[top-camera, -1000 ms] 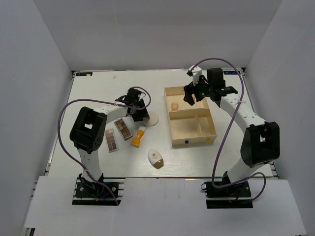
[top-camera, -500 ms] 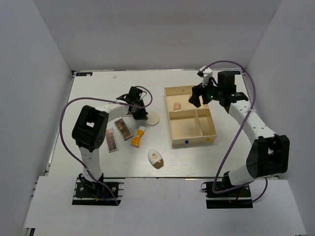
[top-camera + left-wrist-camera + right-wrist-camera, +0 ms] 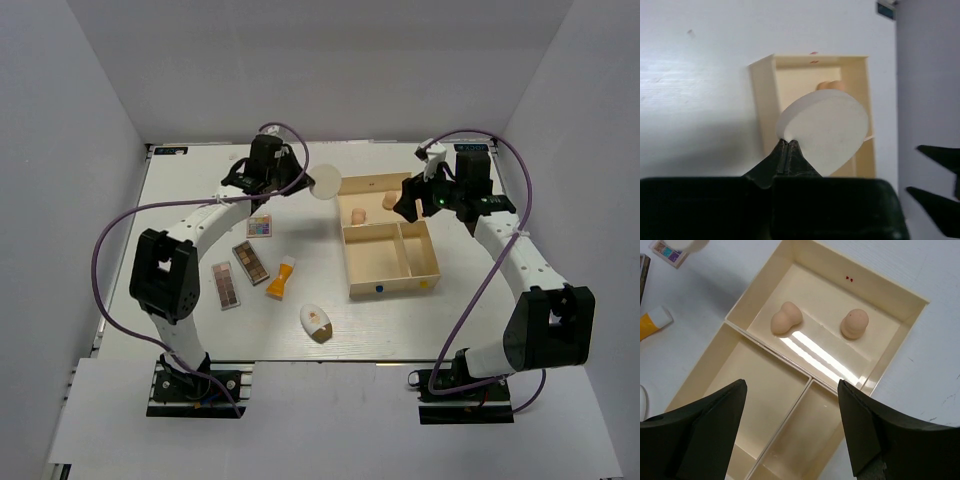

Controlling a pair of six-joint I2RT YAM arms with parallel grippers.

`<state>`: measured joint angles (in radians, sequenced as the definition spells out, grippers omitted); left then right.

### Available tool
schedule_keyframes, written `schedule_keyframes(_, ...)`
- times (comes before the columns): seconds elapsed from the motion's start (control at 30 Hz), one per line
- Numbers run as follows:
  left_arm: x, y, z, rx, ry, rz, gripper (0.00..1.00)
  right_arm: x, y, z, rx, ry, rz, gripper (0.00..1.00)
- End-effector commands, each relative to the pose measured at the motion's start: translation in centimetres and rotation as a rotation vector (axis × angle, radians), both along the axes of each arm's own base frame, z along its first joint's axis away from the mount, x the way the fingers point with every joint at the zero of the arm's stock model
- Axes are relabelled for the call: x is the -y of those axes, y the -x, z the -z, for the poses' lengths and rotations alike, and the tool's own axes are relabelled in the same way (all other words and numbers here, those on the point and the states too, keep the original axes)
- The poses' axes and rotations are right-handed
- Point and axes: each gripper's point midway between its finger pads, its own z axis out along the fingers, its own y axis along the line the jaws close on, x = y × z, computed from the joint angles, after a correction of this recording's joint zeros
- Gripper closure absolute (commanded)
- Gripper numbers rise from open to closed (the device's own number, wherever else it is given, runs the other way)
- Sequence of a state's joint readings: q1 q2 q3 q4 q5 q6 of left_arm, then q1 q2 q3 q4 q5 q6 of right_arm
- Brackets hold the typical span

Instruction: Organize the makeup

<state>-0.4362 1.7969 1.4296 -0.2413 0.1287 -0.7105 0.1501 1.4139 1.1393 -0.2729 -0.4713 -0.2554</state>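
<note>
My left gripper (image 3: pixel 303 184) is shut on the edge of the round cream disc (image 3: pixel 326 181) and holds it in the air by the far left corner of the cream box (image 3: pixel 393 287). In the left wrist view the gripper (image 3: pixel 786 145) pinches the disc (image 3: pixel 825 130) over the box (image 3: pixel 761 95). My right gripper (image 3: pixel 791 387) is open and empty above the box. Two peach sponges (image 3: pixel 786 318) (image 3: pixel 854 323) lie in the far compartment. The orange tube (image 3: pixel 280 277), white egg-shaped item (image 3: pixel 316 322), two brown palettes (image 3: pixel 228 284) (image 3: pixel 251 261) and small colourful palette (image 3: pixel 260 227) lie on the table.
The box's two near compartments (image 3: pixel 755 390) hold nothing. The white table (image 3: pixel 200 190) is walled in by grey panels on three sides. The right arm (image 3: pixel 510 240) reaches over the table's right side.
My left gripper lifted the cream disc off the table and carried it up towards the box's far left corner, uncovering the colourful palette. A second sponge now lies in the far compartment; my right gripper drew back right.
</note>
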Motion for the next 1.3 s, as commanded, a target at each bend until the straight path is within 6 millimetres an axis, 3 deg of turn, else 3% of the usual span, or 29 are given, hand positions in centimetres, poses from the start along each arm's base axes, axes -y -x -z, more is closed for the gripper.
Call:
schedule_keyframes(0.0, 3.2, -0.9, -2.5, 0.029, 0.12, 0.057, 1.0, 0.1, 0.3, -1.2, 0.038, -0.024, -0.003, 0.21)
schedule_keyframes(0.03, 4.0, -1.4, -3.1, 0.035, 0.157, 0.074, 1.0, 0.2, 0.2, -1.4, 0.043, -0.022, 0.001, 0.21)
schedule_keyframes(0.1, 5.4, -1.9, -1.9, -0.002, 0.19, 0.08, 1.0, 0.1, 0.4, -1.5, 0.046, -0.023, -0.003, 0.21)
schedule_keyframes(0.13, 6.5, -2.2, -2.7, 0.015, 0.207, 0.097, 1.0, 0.3, 0.4, -1.6, 0.05, -0.022, 0.0, 0.21)
schedule_keyframes(0.2, 7.6, -2.6, -2.4, 0.007, 0.218, 0.107, 1.0, 0.4, 0.5, -1.9, 0.059, -0.022, 0.0, 0.21)
schedule_keyframes(0.23, 8.6, -2.7, -0.8, -0.021, 0.208, 0.119, 1.0, 0.4, 0.7, -1.7, 0.057, -0.019, -0.001, 0.21)
schedule_keyframes(0.27, 9.2, -3.3, -1.9, -0.003, 0.225, 0.133, 1.0, 0.4, 0.8, -1.9, 0.063, -0.02, -0.003, 0.21)
schedule_keyframes(0.37, 11.2, -3.5, -0.4, -0.032, 0.205, 0.157, 0.95, 0.7, 0.9, -2.1, 0.074, -0.015, 0.0, 0.21)
schedule_keyframes(0.47, 11.3, -3.3, 1.5, -0.07, 0.165, 0.148, 0.68, 0.6, 1.3, -2.2, 0.08, -0.016, -0.012, 0.21)
schedule_keyframes(0.5, 11.6, -2.9, 1.6, -0.073, 0.157, 0.147, 0.48, 0.7, 1.3, -2.2, 0.081, -0.015, -0.015, 0.21)
schedule_keyframes(0.53, 11.4, -2.9, 1.7, -0.074, 0.153, 0.142, 0.41, 0.6, 1.5, -2.2, 0.086, -0.012, -0.028, 0.21)
schedule_keyframes(0.63, 11.3, -3.0, 0.6, -0.053, 0.158, 0.137, 0.29, -0.5, 2.7, -2.2, 0.107, -0.012, -0.15, 0.2)
schedule_keyframes(0.77, 11.2, -3.3, -3.7, 0.024, 0.174, 0.136, 0.26, -3.7, 7.5, -2.4, 0.142, -0.089, -0.5, 0.2)
schedule_keyframes(0.87, 9.7, -3.3, -6.8, 0.071, 0.184, 0.12, 0.27, -4.8, 11.3, -1.2, 0.116, -0.122, -0.68, 0.19)
schedule_keyframes(0.93, 8.3, -2.9, -6.5, 0.07, 0.157, 0.094, 0.27, -5.4, 12.4, -0.4, 0.106, -0.117, -0.742, 0.18)
schedule_keyframes(0.97, 7.6, -2.2, -8.2, 0.11, 0.145, 0.098, 0.27, -5.5, 13.0, 0.2, 0.106, -0.1, -0.77, 0.12)
schedule_keyframes(1.0, 6.6, -2.0, -8.4, 0.121, 0.127, 0.086, 0.27, -6.4, 13.8, 0.5, 0.108, -0.09, -0.808, 0.11)
schedule_keyframes(1.03, 5.8, -1.4, -6.7, 0.102, 0.084, 0.078, 0.27, -6.6, 13.9, 0.8, 0.112, -0.063, -0.813, 0.11)
schedule_keyframes(1.07, 5.1, -0.7, -6.6, 0.097, 0.065, 0.074, 0.26, -6.8, 14.3, 1.5, 0.094, -0.051, -0.814, 0.11)
schedule_keyframes(1.1, 4.3, 0.2, -8.0, 0.122, 0.06, 0.067, 0.25, -7.7, 14.5, 1.3, 0.126, -0.039, -0.835, 0.11)
schedule_keyframes(1.17, 1.9, 1.5, -5.7, 0.083, -0.011, 0.02, 0.21, -9.3, 15.4, 2.2, 0.087, -0.003, -0.844, 0.11)
schedule_keyframes(1.2, 1.0, 2.6, -7.0, 0.106, -0.011, 0.008, 0.19, -10.0, 15.2, 2.4, 0.1, 0.009, -0.838, 0.11)
schedule_keyframes(1.23, -0.3, 3.7, -4.8, 0.071, -0.051, -0.017, 0.18, -10.8, 15.6, 2.9, 0.091, 0.039, -0.848, 0.11)
schedule_keyframes(1.27, -1.8, 4.1, -4.2, 0.061, -0.076, -0.058, 0.16, -11.9, 16.4, 3.2, 0.081, 0.05, -0.868, 0.11)
